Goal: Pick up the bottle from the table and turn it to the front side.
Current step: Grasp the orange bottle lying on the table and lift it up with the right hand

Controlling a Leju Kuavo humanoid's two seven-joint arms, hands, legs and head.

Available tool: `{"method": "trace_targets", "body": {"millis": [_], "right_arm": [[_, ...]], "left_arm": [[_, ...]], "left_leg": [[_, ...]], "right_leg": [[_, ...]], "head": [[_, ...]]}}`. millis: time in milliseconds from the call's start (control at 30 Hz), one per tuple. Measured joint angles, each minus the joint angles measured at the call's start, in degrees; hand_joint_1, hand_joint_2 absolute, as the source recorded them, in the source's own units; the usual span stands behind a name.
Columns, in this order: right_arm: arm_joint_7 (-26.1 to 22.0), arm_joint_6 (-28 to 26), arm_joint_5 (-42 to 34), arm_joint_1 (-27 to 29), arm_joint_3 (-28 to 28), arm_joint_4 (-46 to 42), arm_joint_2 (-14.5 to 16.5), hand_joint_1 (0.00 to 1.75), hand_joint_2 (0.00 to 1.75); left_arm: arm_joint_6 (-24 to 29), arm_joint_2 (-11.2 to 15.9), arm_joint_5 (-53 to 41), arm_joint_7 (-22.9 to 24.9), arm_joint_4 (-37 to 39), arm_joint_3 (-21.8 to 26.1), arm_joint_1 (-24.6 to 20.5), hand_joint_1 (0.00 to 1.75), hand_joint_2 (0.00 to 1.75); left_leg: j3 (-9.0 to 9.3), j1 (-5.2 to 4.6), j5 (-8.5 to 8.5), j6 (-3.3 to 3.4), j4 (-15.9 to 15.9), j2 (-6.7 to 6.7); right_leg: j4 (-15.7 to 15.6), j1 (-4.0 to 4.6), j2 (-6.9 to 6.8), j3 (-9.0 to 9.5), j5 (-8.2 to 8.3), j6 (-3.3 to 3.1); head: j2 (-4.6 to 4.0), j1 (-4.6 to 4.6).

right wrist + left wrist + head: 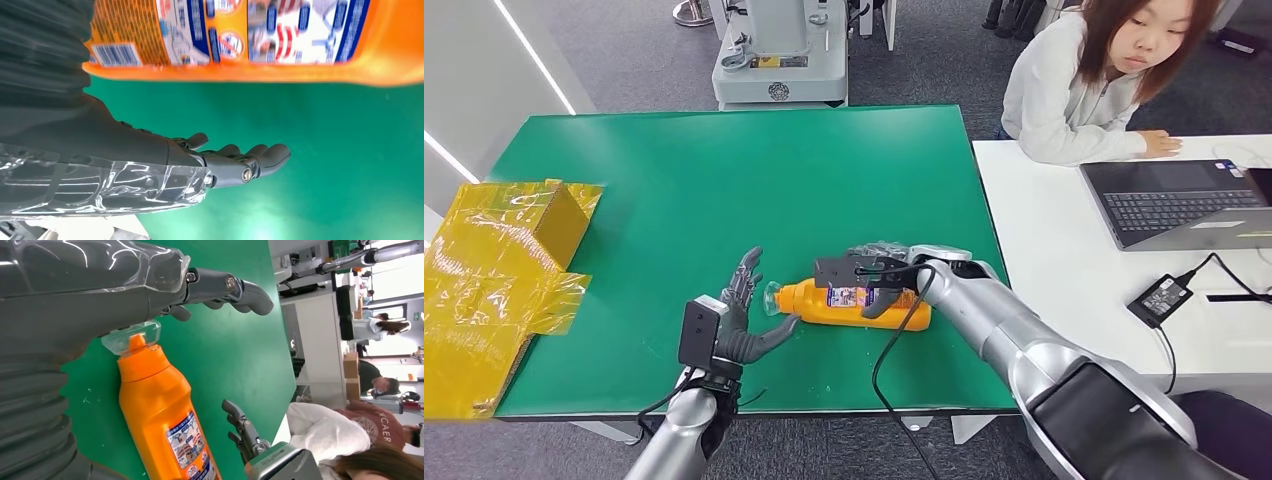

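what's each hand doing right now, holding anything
Left hand: open, thumb by the orange bottle's clear cap, holding nothing.
Right hand: open beside the bottle's body, no grip.

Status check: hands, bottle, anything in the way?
Both hands open: left hand at the cap end, right hand over the label. Orange bottle lying flat on green table, not gripped. Nothing blocking.
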Motion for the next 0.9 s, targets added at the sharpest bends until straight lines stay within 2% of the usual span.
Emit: {"method": "trace_targets", "body": {"millis": [200, 333, 400, 533, 633, 900], "right_arm": [[1.91, -0.25, -0.29, 1.39, 1.16, -0.23, 0.15, 0.00, 1.75], [4.88, -3.55, 1.82, 2.25, 2.44, -0.93, 0.15, 0.00, 1.75], [6.44, -5.30, 3.22, 2.37, 3.27, -1.24, 0.15, 0.10, 1.75], [8.54, -6.29, 4.91, 2.39, 4.45, -1.74, 0.10, 1.51, 1.75], [8.70, -5.87, 5.24, 2.37, 5.04, -2.16, -0.11, 1.75, 1.75], [8.55, -5.09, 5.00, 2.23, 5.67, -2.73, -0.35, 1.75, 1.75]], "left_arm": [[-0.46, 0.19, 0.66, 0.66, -0.01, 0.02, 0.80, 0.00, 1.75], [-1.11, 0.27, 1.70, 1.50, -0.48, 0.23, 1.95, 0.00, 1.75], [-1.37, 0.37, 2.10, 1.85, -0.92, 0.40, 2.59, 0.00, 1.75], [-2.36, 0.50, 3.03, 2.67, -1.61, 0.61, 3.59, 0.00, 1.75], [-3.27, 0.54, 4.05, 2.98, -1.69, 0.70, 4.08, 0.00, 1.75], [-4.18, 0.69, 5.25, 3.00, -1.69, 0.98, 4.38, 0.00, 1.75]], "left_leg": [[0.00, 0.00, 0.00, 0.00, -0.01, 0.00], [0.00, 0.00, 0.00, 0.00, -0.01, 0.01], [0.00, 0.00, 0.00, 0.00, -0.01, 0.01], [0.01, 0.00, 0.00, 0.00, -0.01, 0.01], [0.01, 0.00, 0.00, 0.00, -0.01, 0.01], [0.01, 0.00, 0.00, 0.00, -0.01, 0.01]], "right_leg": [[0.00, 0.00, -0.01, 0.00, 0.00, 0.00], [0.00, 0.00, 0.00, 0.00, 0.00, 0.00], [0.00, 0.00, 0.00, 0.00, 0.00, 0.00], [0.00, 0.00, 0.00, 0.00, 0.00, 0.00], [-0.01, 0.00, 0.00, 0.00, 0.00, 0.00], [-0.01, 0.00, 0.00, 0.00, 0.00, 0.00]], "head": [[0.00, -0.01], [0.00, -0.01], [0.00, -0.01], [0.00, -0.01], [0.00, -0.01], [0.00, 0.00]]}}
